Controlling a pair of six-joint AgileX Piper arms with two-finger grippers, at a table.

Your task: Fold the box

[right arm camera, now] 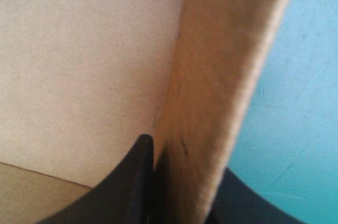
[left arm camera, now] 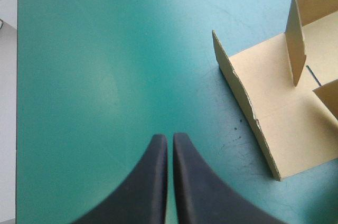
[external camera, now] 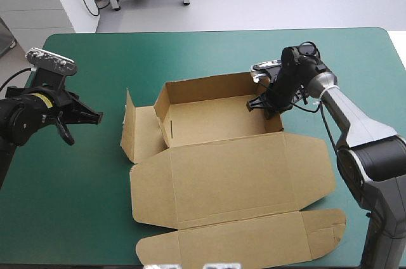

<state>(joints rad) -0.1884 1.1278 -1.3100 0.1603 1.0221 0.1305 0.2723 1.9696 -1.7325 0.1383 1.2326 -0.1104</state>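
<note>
A box (external camera: pixel 235 174) of brown cut cardboard is seen lying at the middle of the desk (external camera: pixel 76 180), which is spread with a teal-green cover. Its far part is raised into an open rectangular tray (external camera: pixel 216 120) with walls set upright. The floor of the tray is seen as plain board. The broad lid (external camera: pixel 254 228) is laid flat on the cover, reaching from the tray to the desk's near edge.

The right pincer (external camera: pixel 266 103) is lowered onto the tray's right wall (external camera: pixel 274 123) and is closing on it. In the right wrist view the wall (right arm camera: pixel 222 76) is seen rising between the pincer's (right arm camera: pixel 185 166) two fingers. One black finger (right arm camera: pixel 134 182) is at the wall's inner face over the tray floor. The other finger is at the outer face, above the teal-green cover.

The left pincer (external camera: pixel 95 117) is held over bare cover, well apart from the box and pointed toward it. Its black fingers are clenched on nothing; in the left wrist view they are seen meeting at their tips (left arm camera: pixel 170 142).

Ahead of the left pincer and off to one side, a flat side panel (left arm camera: pixel 274 108) of the box is laid on the cover. A low end flap (left arm camera: pixel 240 94) is tilted up along the panel's edge nearest the pincer. Beyond the panel, the tray's near-side wall (left arm camera: pixel 296 44) is stood upright. In the high view the same end flap (external camera: pixel 129 123) is seen standing between the left pincer and the tray.
</note>
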